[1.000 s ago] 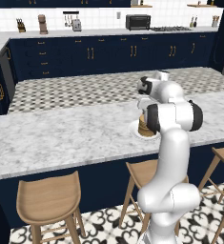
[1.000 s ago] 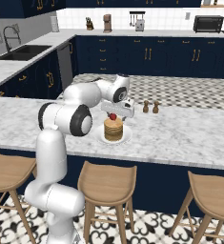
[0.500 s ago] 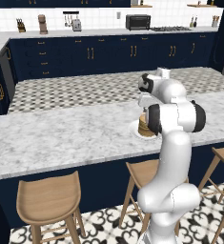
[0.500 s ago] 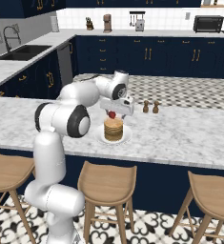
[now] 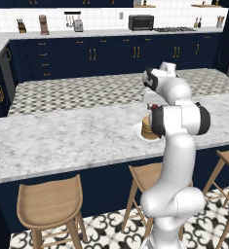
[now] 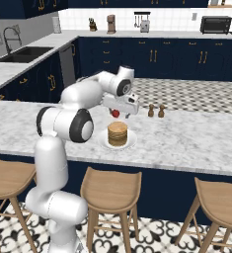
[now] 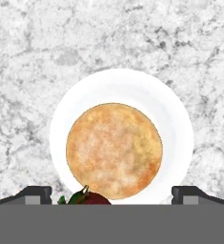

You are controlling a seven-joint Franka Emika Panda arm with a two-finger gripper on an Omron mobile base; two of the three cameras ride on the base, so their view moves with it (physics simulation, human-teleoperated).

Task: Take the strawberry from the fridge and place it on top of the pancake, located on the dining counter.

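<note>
**A:** Where is the small dark red strawberry point(image 6: 115, 113)?

**B:** In the right base view it sits just left of centre, at the tips of the white arm's two-finger gripper point(image 6: 116, 113), above the short stack of round golden-tan pancakes point(image 6: 118, 134) on its small white plate point(image 6: 131, 142). In the hand view it peeks in at the bottom edge, left of middle point(image 7: 87, 198).

**A:** Is the gripper clamped on it?

**B:** The dark fingertips point(image 7: 35, 194) stand wide apart at the lower corners, with the berry off to one side between them. Still, it is held.

**A:** How would it handle?

**B:** Light, soft and easily bruised, I'd judge, and prone to rolling. A gentle pinch across its widest part suits best.

**A:** And the surface?

**B:** The long white-grey marble dining counter point(image 5: 62, 141) is flat.
</note>
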